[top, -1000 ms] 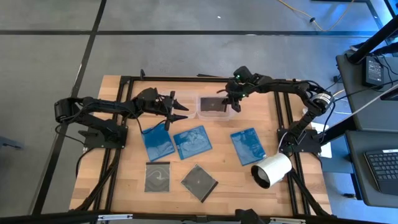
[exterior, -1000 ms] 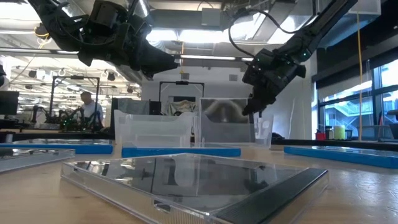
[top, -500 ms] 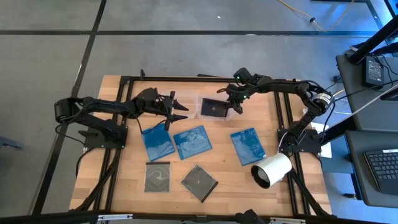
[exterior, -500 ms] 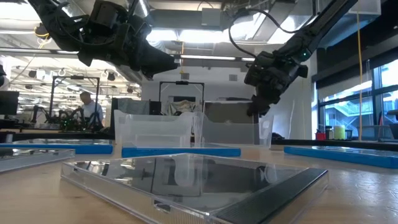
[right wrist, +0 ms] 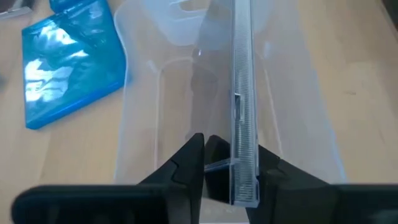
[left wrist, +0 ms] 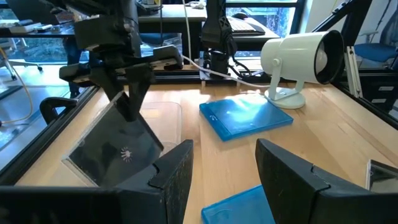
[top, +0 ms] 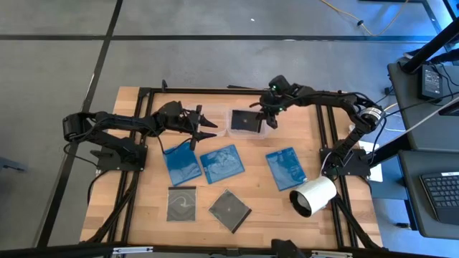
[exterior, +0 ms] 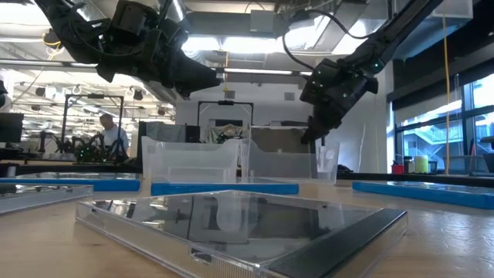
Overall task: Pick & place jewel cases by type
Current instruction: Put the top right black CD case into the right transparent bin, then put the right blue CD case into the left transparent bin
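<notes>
Blue cases first: two lie flat side by side mid-table, the left blue case [top: 181, 163] and the middle blue case [top: 221, 163], just in front of the left hand [top: 204, 127], which hovers with fingers partly apart, holding nothing. Nearer the front edge sit a grey case [top: 181, 203] and a black case [top: 229, 210]. Over at the right tub [top: 246, 122], the right hand [top: 267, 117] sits above a dark case [left wrist: 118, 149] dropped in on edge and leaning, fingers only narrowly apart around its top edge; can't tell if it's gripping. A third blue case [top: 286, 168] lies closest to that arm.
</notes>
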Available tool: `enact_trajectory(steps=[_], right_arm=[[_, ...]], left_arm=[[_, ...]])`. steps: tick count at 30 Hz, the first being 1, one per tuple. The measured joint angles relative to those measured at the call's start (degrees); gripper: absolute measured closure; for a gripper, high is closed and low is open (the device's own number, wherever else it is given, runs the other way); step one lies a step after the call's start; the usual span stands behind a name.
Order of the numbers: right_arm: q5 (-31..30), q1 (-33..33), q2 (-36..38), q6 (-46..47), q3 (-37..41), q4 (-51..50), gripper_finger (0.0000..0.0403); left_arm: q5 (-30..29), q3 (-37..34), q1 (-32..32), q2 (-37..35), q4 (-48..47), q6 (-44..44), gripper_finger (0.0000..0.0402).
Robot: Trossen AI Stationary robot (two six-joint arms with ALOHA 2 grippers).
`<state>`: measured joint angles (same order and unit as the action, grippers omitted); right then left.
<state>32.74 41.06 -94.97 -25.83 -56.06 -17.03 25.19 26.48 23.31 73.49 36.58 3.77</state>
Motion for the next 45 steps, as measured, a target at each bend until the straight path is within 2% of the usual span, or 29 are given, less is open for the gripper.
enact_trajectory(steps=[4, 9, 13, 16, 22, 30, 36, 41, 45], right_arm=[[-2.48, 0.00, -0.01, 0.07, -1.55, -1.90, 0.0276], [-5.35, 0.02, -0.01, -0.01, -1.92, -2.65, 0.0209], [-11.39, -0.10, -0.01, 0.01, -1.93, -1.95, 0.0167], [-15.27, -0.25, -0.01, 0.07, -2.92, -2.26, 0.0151], [-15.38, -1.94, -0.01, 0.64, -8.31, -3.34, 0.0146], [-15.09, -6.35, -0.01, 12.22, -22.28, -25.69, 0.0147], [-15.22, -13.44, 0.03, 20.44, -22.33, -27.48, 0.0147], [-23.59, -21.09, 1.11, 22.99, -22.24, -28.87, 0.0147], [-23.25, -24.61, 3.04, 27.31, -22.22, -33.54, 0.0147]], left_arm=[[0.00, 0.00, -0.02, -0.01, -0.22, 0.00, 0.0231], [0.00, 0.00, -0.02, 0.00, -0.42, 0.00, 0.0231], [0.00, 0.00, -0.02, 0.00, -0.44, 0.00, 0.0231], [0.00, 0.00, -0.02, 0.00, -0.44, 0.02, 0.0231], [0.00, 0.00, -0.02, 0.00, -0.50, 1.71, 0.0231], [0.00, 0.00, -0.02, 0.00, -0.87, 1.55, 0.0231], [0.00, 0.00, -0.26, 0.00, -2.18, 2.21, 0.0231], [-0.01, 0.00, -3.30, 0.00, -2.64, 6.44, 0.0231], [-0.56, 0.00, -7.92, 0.00, -2.65, 10.04, 0.0231]])
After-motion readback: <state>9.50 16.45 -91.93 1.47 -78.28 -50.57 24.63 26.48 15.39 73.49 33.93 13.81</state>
